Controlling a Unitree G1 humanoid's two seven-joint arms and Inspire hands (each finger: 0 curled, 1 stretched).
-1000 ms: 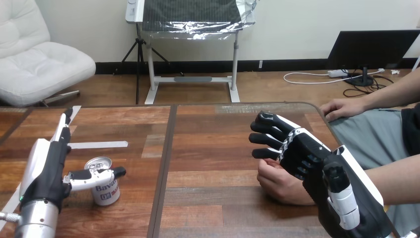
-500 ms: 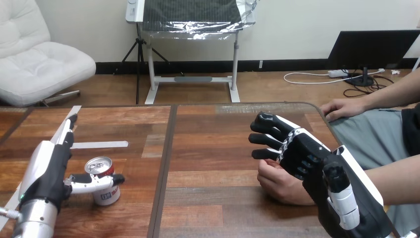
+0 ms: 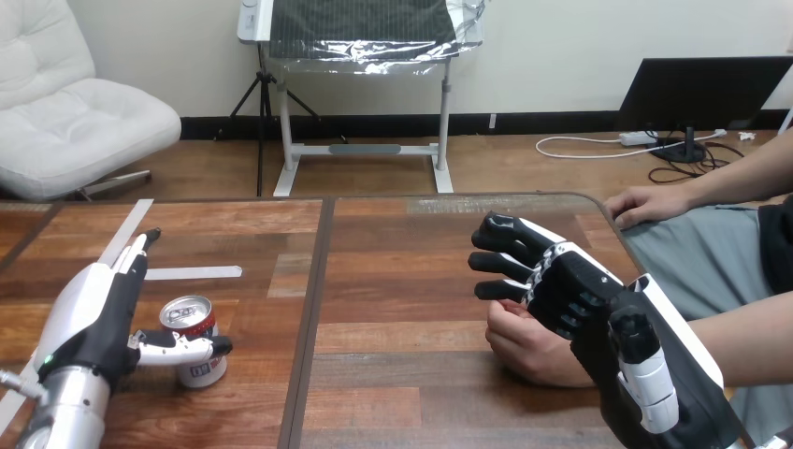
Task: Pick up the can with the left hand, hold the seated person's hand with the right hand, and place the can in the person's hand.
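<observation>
- The can (image 3: 198, 367) stands upright on the worktop (image 3: 402, 271), at the near left, with its long axis vertical and the opened top facing up.
- My left hand (image 3: 93, 318) is just beside the can, on its left side. The fingers (image 3: 134, 264) are stretched straight and point away from me, past the can, so they are not wrapped around it.
- The thumb (image 3: 178, 344) lies across the front of the can, and it seems to touch the wall. I judge that this is not a real hold yet: the can sits in the corner between thumb and palm, to the right of the palm.
- For the coming move the fingers must close to the right, around the back of the upright can. If the palm pushes first, the can may tip or slide.
- My right hand (image 3: 575, 295) is far from the can, on the right side of the worktop. It hangs over the person's hand (image 3: 524, 346), which rests on the wood below it. It does not have a hold of that hand.
- The left hand is clearly the nearer one to the can.
</observation>
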